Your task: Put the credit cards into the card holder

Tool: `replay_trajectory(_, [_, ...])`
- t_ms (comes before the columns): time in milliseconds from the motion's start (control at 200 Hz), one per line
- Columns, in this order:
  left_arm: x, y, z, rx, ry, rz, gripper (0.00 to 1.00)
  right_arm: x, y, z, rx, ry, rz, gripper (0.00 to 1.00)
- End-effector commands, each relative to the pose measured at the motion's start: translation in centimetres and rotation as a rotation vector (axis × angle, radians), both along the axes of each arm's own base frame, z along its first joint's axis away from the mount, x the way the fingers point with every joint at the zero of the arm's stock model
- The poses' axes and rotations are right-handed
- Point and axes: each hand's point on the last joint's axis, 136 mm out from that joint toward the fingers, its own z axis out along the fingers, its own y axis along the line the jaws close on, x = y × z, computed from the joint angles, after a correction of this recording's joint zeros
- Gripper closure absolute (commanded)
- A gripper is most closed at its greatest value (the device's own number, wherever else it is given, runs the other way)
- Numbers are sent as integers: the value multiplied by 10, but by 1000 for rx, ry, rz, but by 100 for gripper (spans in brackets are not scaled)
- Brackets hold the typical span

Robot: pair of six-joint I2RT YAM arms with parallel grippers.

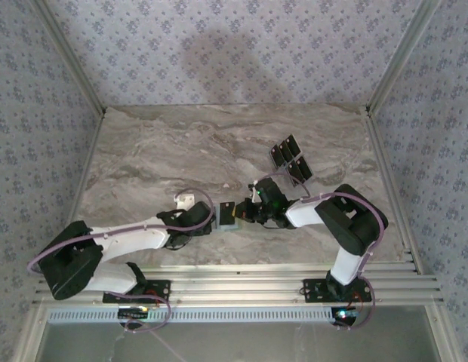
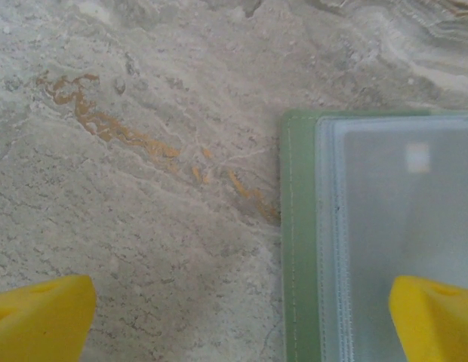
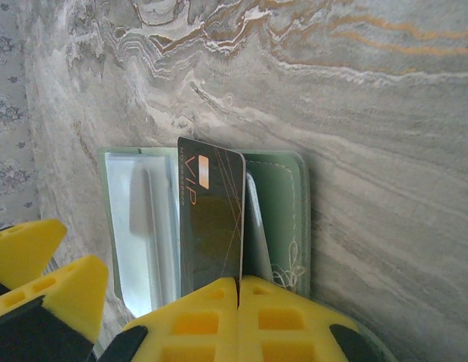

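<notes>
The card holder (image 3: 283, 200) lies open on the marble, pale green with clear sleeves (image 3: 140, 219). My right gripper (image 3: 238, 285) is shut on one black credit card (image 3: 211, 219), held face up over the open holder, its far end not down in a sleeve. Several more black credit cards (image 1: 289, 158) lie fanned on the table further back. My left gripper (image 2: 238, 320) is open, straddling the holder's green edge (image 2: 298, 241), one yellow fingertip (image 2: 434, 317) over the clear sleeve and the other over bare marble. From above, both grippers (image 1: 216, 219) (image 1: 245, 213) meet at the holder (image 1: 228, 215).
The marble tabletop (image 1: 181, 143) stretches back to patterned walls on three sides. A metal rail (image 1: 241, 283) runs along the near edge by the arm bases. A small white piece (image 1: 186, 200) sits by the left arm.
</notes>
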Motion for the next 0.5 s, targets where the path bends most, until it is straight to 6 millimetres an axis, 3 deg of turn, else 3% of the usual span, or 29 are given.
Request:
replay_trajectory(0, [-3, 11, -6, 53, 20, 23, 0, -8, -10, -17, -41, 51, -10, 100])
replay_trajectory(495, [-13, 35, -9, 159, 59, 99, 0, -6, -8, -8, -2, 44, -10, 100])
